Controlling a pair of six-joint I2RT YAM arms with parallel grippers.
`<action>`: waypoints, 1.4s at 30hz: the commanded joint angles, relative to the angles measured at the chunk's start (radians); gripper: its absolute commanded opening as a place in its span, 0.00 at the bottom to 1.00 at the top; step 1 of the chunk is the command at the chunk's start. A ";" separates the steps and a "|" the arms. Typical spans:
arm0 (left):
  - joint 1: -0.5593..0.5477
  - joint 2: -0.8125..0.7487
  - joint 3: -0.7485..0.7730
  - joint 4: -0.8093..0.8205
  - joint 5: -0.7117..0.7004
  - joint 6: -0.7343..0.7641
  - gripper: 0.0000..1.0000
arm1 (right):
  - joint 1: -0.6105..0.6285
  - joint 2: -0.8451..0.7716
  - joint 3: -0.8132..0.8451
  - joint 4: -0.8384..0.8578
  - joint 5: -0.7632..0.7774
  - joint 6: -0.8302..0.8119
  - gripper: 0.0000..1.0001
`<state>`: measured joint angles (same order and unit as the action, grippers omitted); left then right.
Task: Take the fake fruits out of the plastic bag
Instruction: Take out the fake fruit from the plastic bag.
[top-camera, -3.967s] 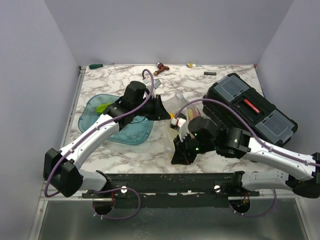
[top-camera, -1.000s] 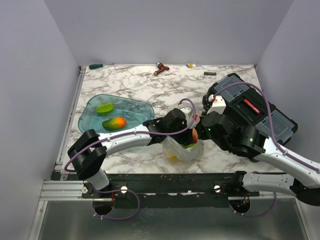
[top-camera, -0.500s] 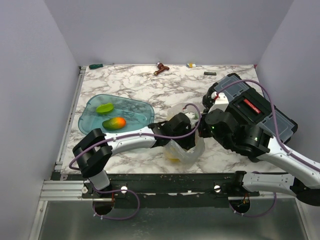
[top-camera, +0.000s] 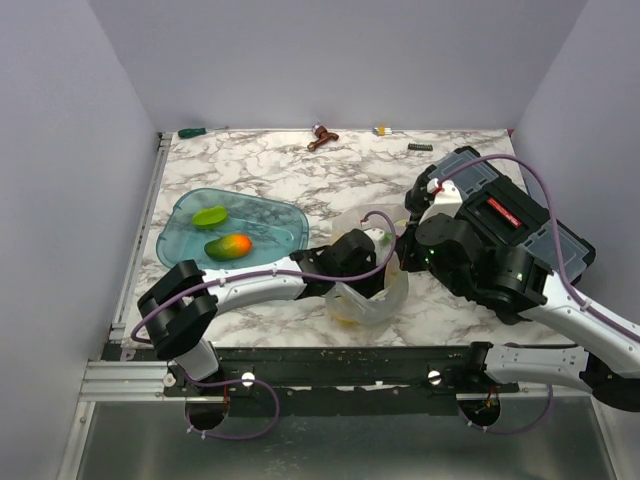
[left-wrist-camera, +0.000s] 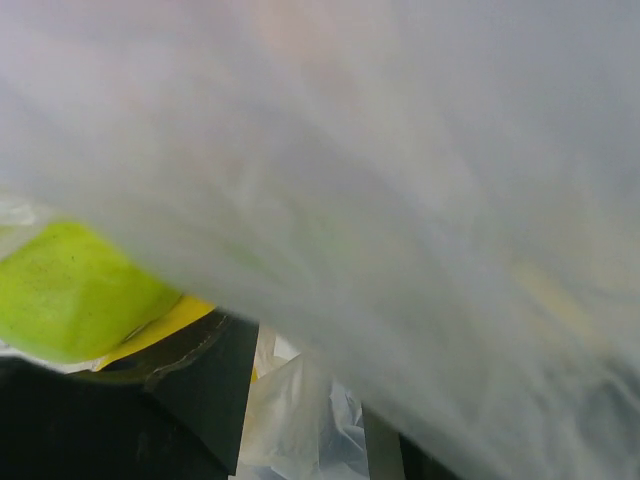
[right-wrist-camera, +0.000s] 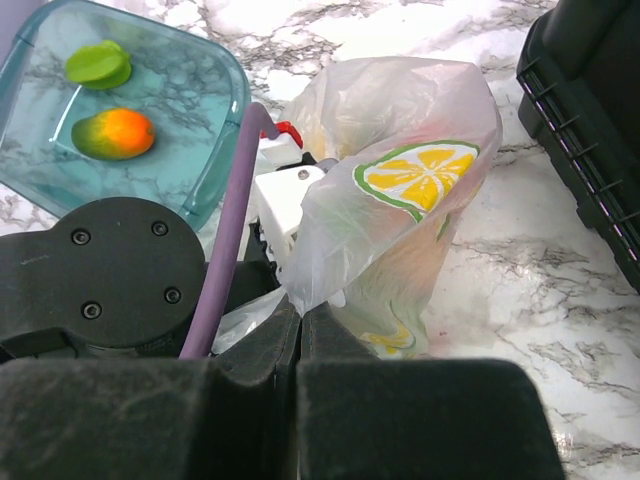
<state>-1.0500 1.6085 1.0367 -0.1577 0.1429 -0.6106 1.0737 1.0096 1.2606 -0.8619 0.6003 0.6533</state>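
Right end effector (right-wrist-camera: 300, 310) clamps plastic bag (right-wrist-camera: 420, 130) rim; left end effector (top-camera: 368, 262) inside, grip unclear. Thin film could slip, collapsing over fake fruits (left-wrist-camera: 70, 290).

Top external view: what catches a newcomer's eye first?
The crinkly plastic bag at the near middle of the table stands out, its rim pinched by the right end effector while the left arm reaches inside. Left of it, a teal tray holds two fake fruits, one green, one orange-green.
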 joint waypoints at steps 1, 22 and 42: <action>-0.009 0.009 0.044 -0.029 -0.019 0.030 0.40 | 0.000 -0.007 0.042 0.008 0.007 -0.008 0.01; -0.095 0.219 0.133 -0.011 -0.076 -0.058 0.63 | 0.001 -0.060 -0.074 -0.023 -0.004 0.055 0.01; -0.077 0.253 0.140 0.188 -0.123 -0.133 0.70 | 0.001 -0.150 -0.130 -0.087 -0.055 0.148 0.01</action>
<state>-1.1320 1.8721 1.1725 -0.0498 0.0517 -0.7078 1.0668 0.8593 1.1255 -0.9447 0.5838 0.7776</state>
